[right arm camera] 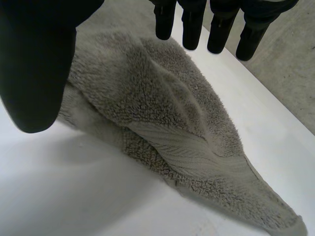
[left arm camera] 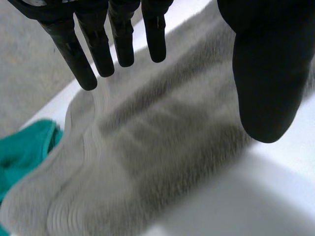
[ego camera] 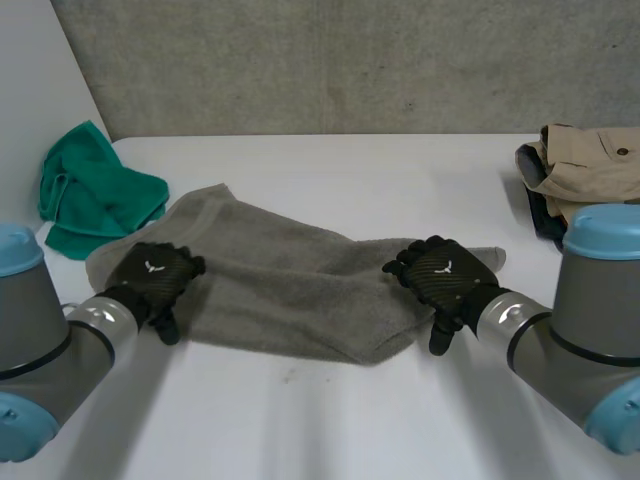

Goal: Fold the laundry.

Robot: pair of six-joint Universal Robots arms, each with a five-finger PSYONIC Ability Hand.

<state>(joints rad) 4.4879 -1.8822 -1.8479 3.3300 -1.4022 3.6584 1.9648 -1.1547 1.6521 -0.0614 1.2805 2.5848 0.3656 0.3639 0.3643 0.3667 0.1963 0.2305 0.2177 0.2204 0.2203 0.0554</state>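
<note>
Lying crumpled across the middle of the table (ego camera: 330,420), the grey towel (ego camera: 290,280) has the left hand (ego camera: 152,275) and right hand (ego camera: 445,275) (both spread-fingered, gripping nothing) over its ends.

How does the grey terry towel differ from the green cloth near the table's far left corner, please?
The grey terry towel lies spread across the middle of the white table; the green cloth sits bunched in a heap. The open left hand and right hand are at the towel's two ends; neither is at the green cloth. Both are fabric lying on the table.
</note>
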